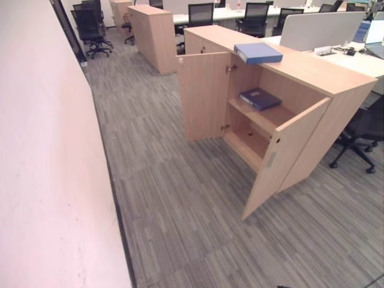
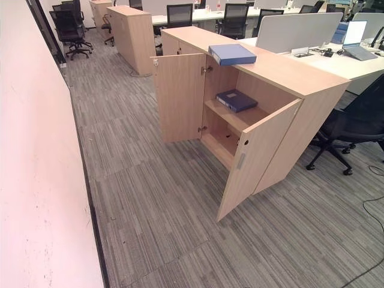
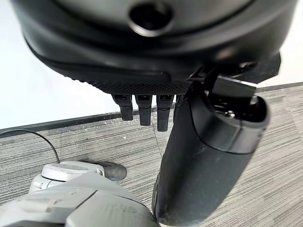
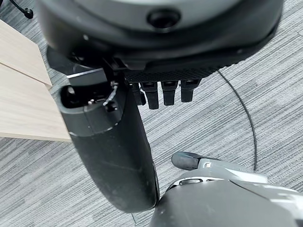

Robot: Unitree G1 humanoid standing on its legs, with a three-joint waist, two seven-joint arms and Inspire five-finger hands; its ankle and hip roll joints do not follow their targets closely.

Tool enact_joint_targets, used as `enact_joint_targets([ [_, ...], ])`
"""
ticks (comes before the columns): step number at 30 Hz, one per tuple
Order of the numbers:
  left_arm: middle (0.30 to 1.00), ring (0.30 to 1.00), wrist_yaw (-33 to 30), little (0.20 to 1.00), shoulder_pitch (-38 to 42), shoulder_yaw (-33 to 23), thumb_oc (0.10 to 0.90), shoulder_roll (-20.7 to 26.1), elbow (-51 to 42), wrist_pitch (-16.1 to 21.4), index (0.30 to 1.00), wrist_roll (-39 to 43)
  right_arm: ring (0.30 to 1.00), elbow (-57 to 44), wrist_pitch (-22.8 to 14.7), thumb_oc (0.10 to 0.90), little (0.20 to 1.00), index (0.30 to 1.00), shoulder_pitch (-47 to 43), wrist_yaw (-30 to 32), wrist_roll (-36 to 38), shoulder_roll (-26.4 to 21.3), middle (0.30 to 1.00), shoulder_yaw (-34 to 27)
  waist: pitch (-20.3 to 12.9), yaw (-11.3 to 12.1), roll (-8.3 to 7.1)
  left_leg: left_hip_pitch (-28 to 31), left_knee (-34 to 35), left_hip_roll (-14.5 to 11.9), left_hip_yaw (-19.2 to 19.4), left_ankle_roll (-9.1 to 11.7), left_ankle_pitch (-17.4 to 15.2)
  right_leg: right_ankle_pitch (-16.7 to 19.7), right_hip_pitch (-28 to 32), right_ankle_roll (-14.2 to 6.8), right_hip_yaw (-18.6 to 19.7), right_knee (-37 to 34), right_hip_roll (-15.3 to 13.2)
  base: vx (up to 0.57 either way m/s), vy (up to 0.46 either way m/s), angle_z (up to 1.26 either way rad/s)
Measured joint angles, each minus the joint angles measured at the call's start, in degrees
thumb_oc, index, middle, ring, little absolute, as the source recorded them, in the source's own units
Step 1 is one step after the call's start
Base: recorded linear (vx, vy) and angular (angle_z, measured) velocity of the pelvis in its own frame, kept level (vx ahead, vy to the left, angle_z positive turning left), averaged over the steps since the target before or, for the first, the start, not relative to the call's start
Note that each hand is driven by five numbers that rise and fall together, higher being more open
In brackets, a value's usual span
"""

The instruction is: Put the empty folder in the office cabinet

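A light-wood office cabinet (image 1: 312, 72) stands ahead on the right with both doors swung open, the left door (image 1: 204, 96) and the right door (image 1: 285, 156). On its top lies a blue folder (image 1: 258, 53). A darker blue folder (image 1: 260, 98) rests flat on the upper inside shelf; the lower shelf looks bare. My left hand (image 3: 142, 109) hangs over the carpet with relaxed fingers and holds nothing. My right hand (image 4: 163, 92) hangs the same way, near a wooden panel edge (image 4: 23, 109), also holding nothing.
A pale partition wall (image 1: 42, 150) runs along the left. A second wooden cabinet (image 1: 153, 33) and black office chairs (image 1: 90, 27) stand farther back. Desks with a white divider (image 1: 321, 30) lie behind the cabinet, and a black chair (image 1: 366, 129) sits to its right. Grey striped carpet (image 1: 180, 210) stretches between.
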State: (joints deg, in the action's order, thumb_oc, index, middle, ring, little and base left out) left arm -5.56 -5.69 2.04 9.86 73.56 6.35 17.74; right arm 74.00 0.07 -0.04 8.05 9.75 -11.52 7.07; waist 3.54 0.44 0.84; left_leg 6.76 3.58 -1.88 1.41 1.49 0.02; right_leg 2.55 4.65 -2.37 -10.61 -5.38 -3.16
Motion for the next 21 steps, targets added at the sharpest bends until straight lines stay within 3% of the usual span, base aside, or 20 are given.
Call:
enact_joint_targets([
  [21,0.900,0.900,1.3,0.900,0.1,0.0,0.800,0.1,0.1,-0.1,0.900,0.0,0.900,0.0,0.2,0.800,0.900,0.900,0.0,-0.3,0.0,-0.1,0.900,0.1,0.1,0.0,0.01,0.5,0.4,0.0,0.1,0.0,0.1,0.0,0.4,0.0,0.0,0.0,0.0,0.00,0.000,0.00],
])
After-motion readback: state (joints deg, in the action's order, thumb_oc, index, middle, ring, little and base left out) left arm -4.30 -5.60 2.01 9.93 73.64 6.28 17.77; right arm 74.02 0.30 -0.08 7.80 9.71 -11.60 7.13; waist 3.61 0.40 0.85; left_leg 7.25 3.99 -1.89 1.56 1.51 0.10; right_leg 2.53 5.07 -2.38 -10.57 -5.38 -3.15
